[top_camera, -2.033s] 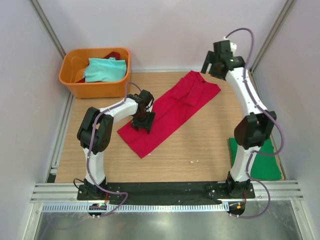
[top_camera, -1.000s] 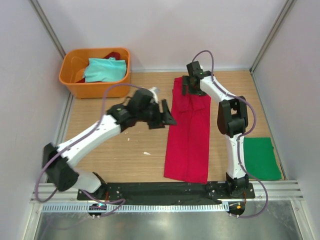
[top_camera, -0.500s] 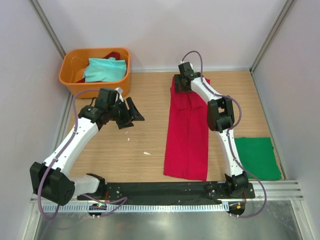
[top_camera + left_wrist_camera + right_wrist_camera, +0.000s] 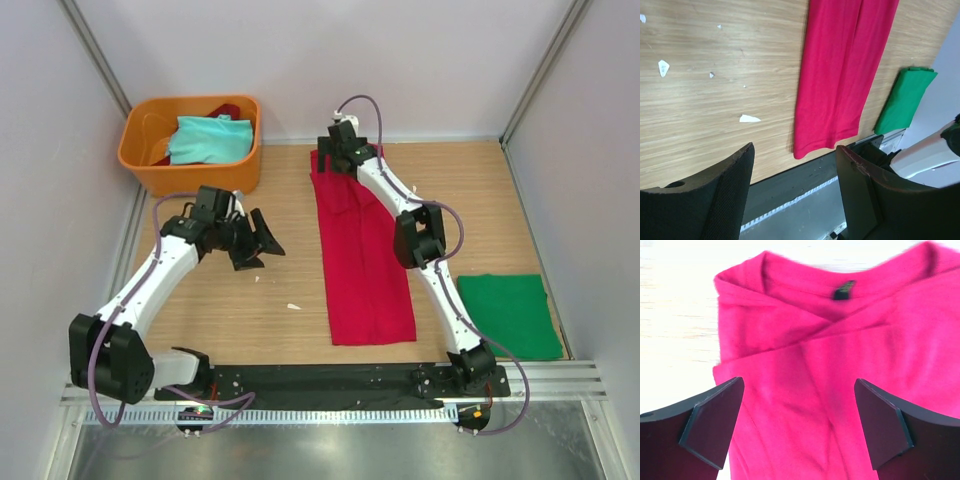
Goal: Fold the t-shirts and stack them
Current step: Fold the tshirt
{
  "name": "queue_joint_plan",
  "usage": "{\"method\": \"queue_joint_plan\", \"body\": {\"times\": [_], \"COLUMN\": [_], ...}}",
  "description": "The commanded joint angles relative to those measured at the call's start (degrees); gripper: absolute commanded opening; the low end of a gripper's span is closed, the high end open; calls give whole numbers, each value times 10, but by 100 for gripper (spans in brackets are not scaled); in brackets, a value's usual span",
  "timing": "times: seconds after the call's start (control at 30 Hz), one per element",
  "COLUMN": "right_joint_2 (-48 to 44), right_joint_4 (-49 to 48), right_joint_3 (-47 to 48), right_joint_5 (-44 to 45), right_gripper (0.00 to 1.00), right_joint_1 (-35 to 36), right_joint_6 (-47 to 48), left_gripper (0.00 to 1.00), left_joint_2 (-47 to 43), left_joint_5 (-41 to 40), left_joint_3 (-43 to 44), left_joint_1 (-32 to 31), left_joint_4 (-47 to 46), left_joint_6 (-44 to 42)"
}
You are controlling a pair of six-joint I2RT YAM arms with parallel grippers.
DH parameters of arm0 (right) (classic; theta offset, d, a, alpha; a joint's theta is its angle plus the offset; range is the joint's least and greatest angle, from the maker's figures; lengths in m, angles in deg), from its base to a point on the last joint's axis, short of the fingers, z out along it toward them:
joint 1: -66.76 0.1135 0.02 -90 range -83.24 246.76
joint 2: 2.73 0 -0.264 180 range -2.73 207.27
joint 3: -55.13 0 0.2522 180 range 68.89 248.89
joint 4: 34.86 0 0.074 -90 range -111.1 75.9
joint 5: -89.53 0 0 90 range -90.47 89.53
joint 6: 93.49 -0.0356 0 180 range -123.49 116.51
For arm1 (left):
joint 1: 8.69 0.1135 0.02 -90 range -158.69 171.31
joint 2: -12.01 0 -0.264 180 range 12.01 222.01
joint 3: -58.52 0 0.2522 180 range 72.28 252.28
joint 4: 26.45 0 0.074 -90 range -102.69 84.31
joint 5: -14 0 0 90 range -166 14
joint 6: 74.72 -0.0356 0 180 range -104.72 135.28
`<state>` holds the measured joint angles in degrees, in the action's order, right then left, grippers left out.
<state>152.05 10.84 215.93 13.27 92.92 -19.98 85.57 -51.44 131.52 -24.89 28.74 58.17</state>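
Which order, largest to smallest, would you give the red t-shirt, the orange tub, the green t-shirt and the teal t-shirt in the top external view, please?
1. red t-shirt and orange tub: they look about alike, so I leave them unranked.
2. green t-shirt, folded.
3. teal t-shirt, only partly showing inside the tub.

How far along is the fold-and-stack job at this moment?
Done: the green t-shirt lies folded at the right near edge. In hand: the red t-shirt is a long lengthwise-folded strip; the right gripper hovers open over its collar, the left gripper open off to its left, neither holding cloth. Left: shorten the strip, stack it, then the teal t-shirt in the orange tub.
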Motion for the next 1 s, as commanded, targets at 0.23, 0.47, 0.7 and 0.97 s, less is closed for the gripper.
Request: {"method": "queue_joint_plan", "body": {"times": [0.23, 0.47, 0.7, 0.97], "right_joint_2": [-372, -609, -689, -634], "right_joint_4": [141, 108, 88, 17], "right_joint_3": [-279, -640, -778, -828], "right_joint_5": [-82, -151, -74, -37], "right_gripper": [100, 100, 100, 100], "right_joint_1": [-50, -103, -6, 82], "right_joint_6": [-43, -52, -69, -91], "left_gripper": [66, 62, 62, 62], "left_joint_2": [-75, -49, -88, -126], "left_joint_5": [22, -35, -108, -124], "left_joint_3": [-141, -192, -216, -251], "left_joint_1": [-80, -204, -276, -305], "left_joint_4": [-119, -209, -215, -214], "left_joint_6": [104, 204, 271, 302]}}
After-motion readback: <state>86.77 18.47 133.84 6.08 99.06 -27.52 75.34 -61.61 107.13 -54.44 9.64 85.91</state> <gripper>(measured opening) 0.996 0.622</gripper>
